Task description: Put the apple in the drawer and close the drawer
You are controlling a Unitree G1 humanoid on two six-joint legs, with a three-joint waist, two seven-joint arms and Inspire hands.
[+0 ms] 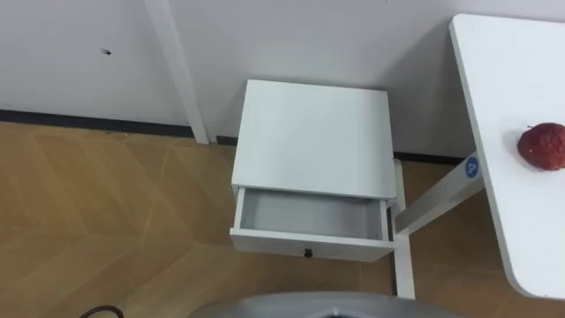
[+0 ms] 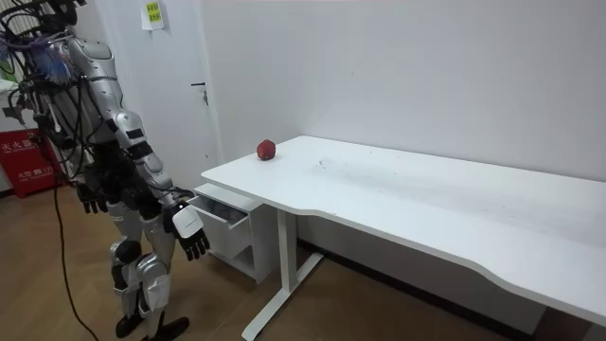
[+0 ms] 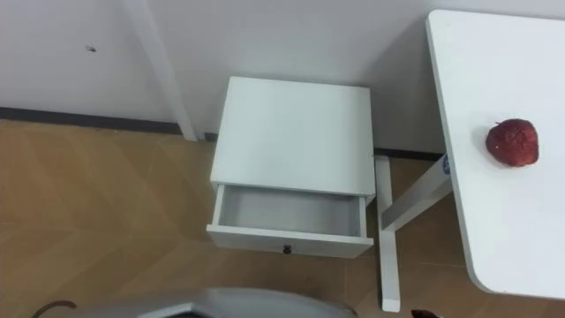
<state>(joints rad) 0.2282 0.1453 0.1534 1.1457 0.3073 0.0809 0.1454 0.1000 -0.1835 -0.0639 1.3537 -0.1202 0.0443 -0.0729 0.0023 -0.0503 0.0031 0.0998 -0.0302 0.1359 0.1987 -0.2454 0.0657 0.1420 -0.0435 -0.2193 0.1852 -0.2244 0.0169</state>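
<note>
A dark red apple [image 1: 541,146] lies on the white table [image 1: 516,62] to my right, near its left edge, and it also shows as the apple [image 2: 266,150] at the table's corner in the room view. Right in front of me a small white cabinet [image 1: 313,137] stands against the wall. Its top drawer [image 1: 309,216] is pulled out and holds nothing, with a dark knob [image 1: 308,253] on its front. My right hand [image 2: 189,234] hangs open at my side close to the drawer [image 2: 220,210]. My left hand [image 2: 90,198] hangs open by my other hip.
The table's slanted white leg [image 1: 437,199] and its foot [image 1: 403,265] stand just right of the cabinet. A white door frame [image 1: 177,71] runs down the wall to the left. Wooden floor [image 1: 106,212] spreads out on the left.
</note>
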